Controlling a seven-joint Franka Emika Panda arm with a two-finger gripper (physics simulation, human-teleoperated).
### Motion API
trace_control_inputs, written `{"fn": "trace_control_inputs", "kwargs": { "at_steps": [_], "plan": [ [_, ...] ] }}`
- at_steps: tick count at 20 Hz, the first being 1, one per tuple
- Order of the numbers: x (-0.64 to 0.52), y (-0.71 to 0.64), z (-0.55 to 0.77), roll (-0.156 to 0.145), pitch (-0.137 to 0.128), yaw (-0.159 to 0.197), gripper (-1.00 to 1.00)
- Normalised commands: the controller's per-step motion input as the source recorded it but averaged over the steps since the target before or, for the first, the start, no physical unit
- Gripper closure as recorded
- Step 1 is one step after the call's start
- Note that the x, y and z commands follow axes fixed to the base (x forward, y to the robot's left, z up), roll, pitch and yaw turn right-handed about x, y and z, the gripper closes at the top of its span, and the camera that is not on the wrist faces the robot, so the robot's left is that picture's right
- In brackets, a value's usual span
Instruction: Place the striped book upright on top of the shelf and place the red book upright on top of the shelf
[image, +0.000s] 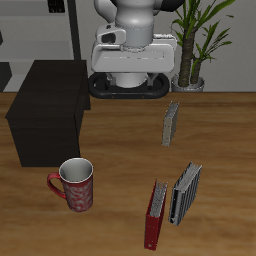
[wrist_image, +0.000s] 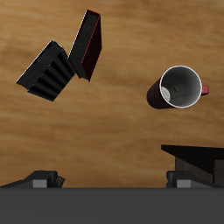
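Observation:
The striped book (image: 186, 192) and the red book (image: 155, 215) rest side by side on the wooden table near its front edge. In the wrist view the striped book (wrist_image: 48, 70) and the red book (wrist_image: 89, 42) meet at one end. The black shelf (image: 45, 110) stands farther back at the table's side, and its corner (wrist_image: 197, 157) shows in the wrist view. My gripper (wrist_image: 118, 179) hangs high above the table, well away from both books. Its fingertips (wrist_image: 44, 179) stand wide apart with nothing between them. The exterior view shows the arm (image: 130, 45) and the fingers.
A red patterned mug (image: 75, 186) stands upright between the shelf and the books, also seen from above as the mug (wrist_image: 179, 87). A small grey book (image: 172, 123) stands farther back. A potted plant (image: 195, 40) is behind the table.

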Motion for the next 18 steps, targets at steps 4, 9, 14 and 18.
{"fn": "trace_control_inputs", "kwargs": {
  "at_steps": [4,9,14,18],
  "plan": [
    [0.44,0.06,-0.04,0.008,0.005,-0.022,-1.0],
    [0.26,0.02,-0.03,-0.013,-0.003,-0.012,-1.0],
    [0.4,0.11,-0.08,-0.015,0.0,-0.033,-1.0],
    [0.22,0.09,-0.05,0.001,-0.012,-0.039,-1.0]
  ]
}}
